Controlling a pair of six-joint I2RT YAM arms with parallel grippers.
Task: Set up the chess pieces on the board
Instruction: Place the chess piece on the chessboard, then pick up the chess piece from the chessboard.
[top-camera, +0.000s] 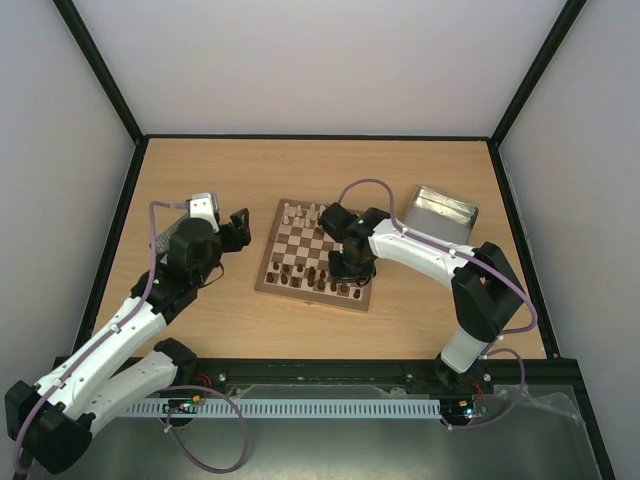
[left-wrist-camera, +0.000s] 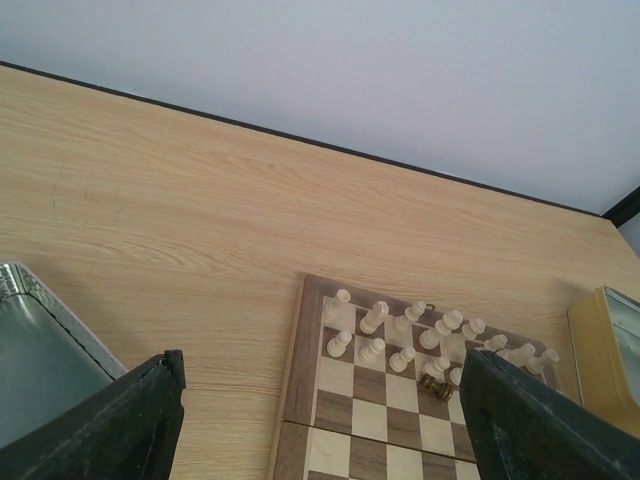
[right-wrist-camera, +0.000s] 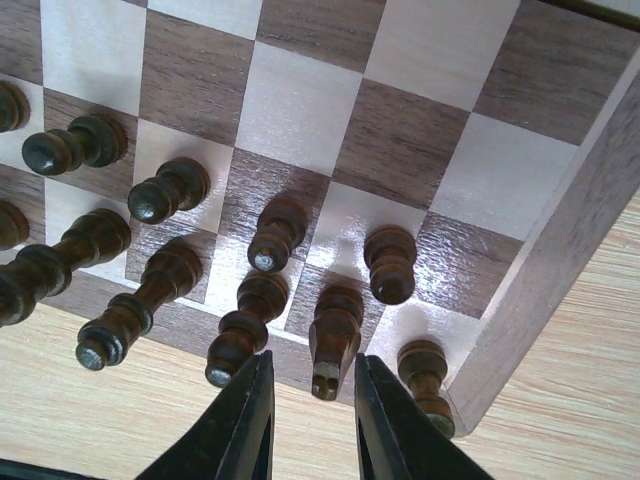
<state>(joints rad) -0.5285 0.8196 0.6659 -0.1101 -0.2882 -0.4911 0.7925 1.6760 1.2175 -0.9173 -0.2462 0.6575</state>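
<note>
The board (top-camera: 262, 268) lies mid-table. Cream pieces (top-camera: 300, 213) stand along its far edge, dark brown pieces (top-camera: 310, 276) along its near edge. My right gripper (top-camera: 350, 266) hangs over the near right corner. In the right wrist view it (right-wrist-camera: 312, 380) is open, a finger on each side of a standing dark knight (right-wrist-camera: 335, 335), with gaps on both sides. My left gripper (top-camera: 240, 225) is open and empty, left of the board (left-wrist-camera: 295, 370). The left wrist view shows cream pieces (left-wrist-camera: 400, 330) in two rows and a dark piece (left-wrist-camera: 435, 383) lying among them.
A silver tin (top-camera: 442, 212) stands right of the board at the back. Another tin (left-wrist-camera: 40, 350) shows at the left edge of the left wrist view. Other dark pieces (right-wrist-camera: 170, 190) stand close around the knight. Black frame rails edge the table.
</note>
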